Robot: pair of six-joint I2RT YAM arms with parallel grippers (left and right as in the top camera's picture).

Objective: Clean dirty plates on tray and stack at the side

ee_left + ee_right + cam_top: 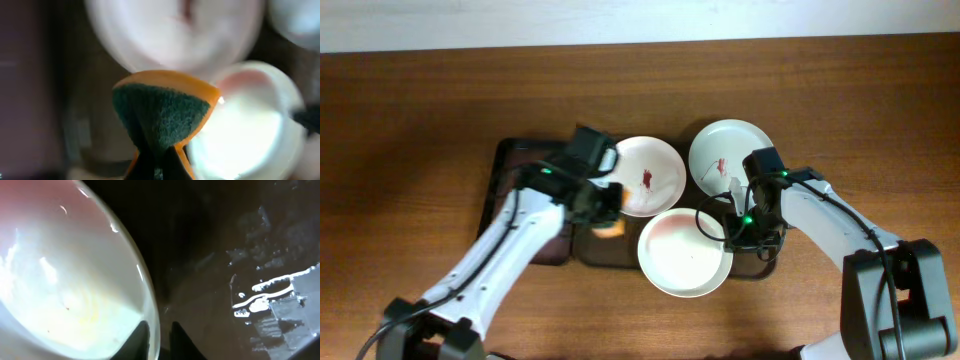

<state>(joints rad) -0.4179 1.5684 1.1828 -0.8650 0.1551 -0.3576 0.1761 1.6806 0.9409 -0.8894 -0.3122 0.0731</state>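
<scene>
Three white plates lie on the brown tray (520, 155). The back middle plate (650, 175) and the back right plate (730, 150) each have a red smear. The front plate (685, 252) shows only a faint pink tint. My left gripper (605, 212) is shut on an orange sponge with a green scrub face (162, 112), held over the tray between the middle plate (175, 30) and the front plate (245, 125). My right gripper (161, 341) has its fingers on either side of the front plate's right rim (65, 280), pinching it.
The wooden table (410, 120) surrounds the tray on all sides. The back right plate sits partly over the tray's far right edge. The tray floor is dark and wet-looking in the right wrist view (225, 280).
</scene>
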